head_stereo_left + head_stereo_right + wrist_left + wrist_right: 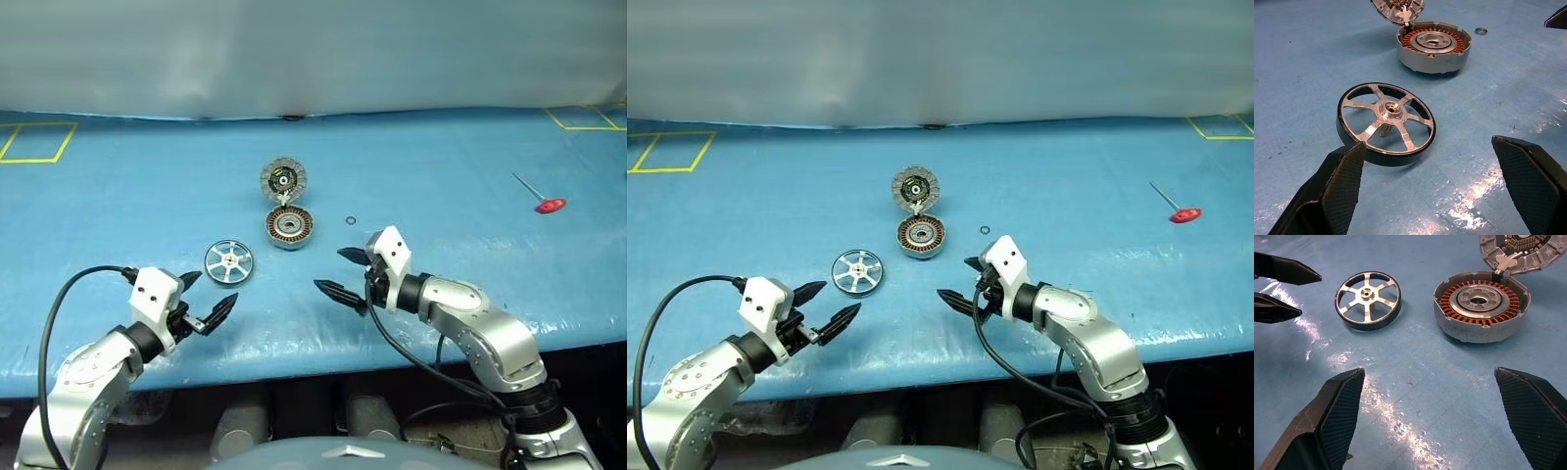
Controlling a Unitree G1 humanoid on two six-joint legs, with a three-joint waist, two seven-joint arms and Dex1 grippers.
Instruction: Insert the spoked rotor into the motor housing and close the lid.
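Observation:
The spoked rotor [228, 261] lies flat on the blue table, a silver wheel with a dark rim [1386, 123]. Behind it to the right sits the motor housing [290, 227], its copper windings [1480, 308] showing. The lid [283, 180] stands tilted open at the housing's far side, joined to it, striped inner face toward me. My left gripper [209, 300] is open, just short of the rotor on the near left. My right gripper [345, 274] is open, near and to the right of the housing. Neither touches anything.
A small metal ring [351, 220] lies right of the housing. A red-handled tool [542, 196] rests at the far right. Yellow tape outlines [37, 143] mark the table's far corners. The table's front edge runs just beneath both arms.

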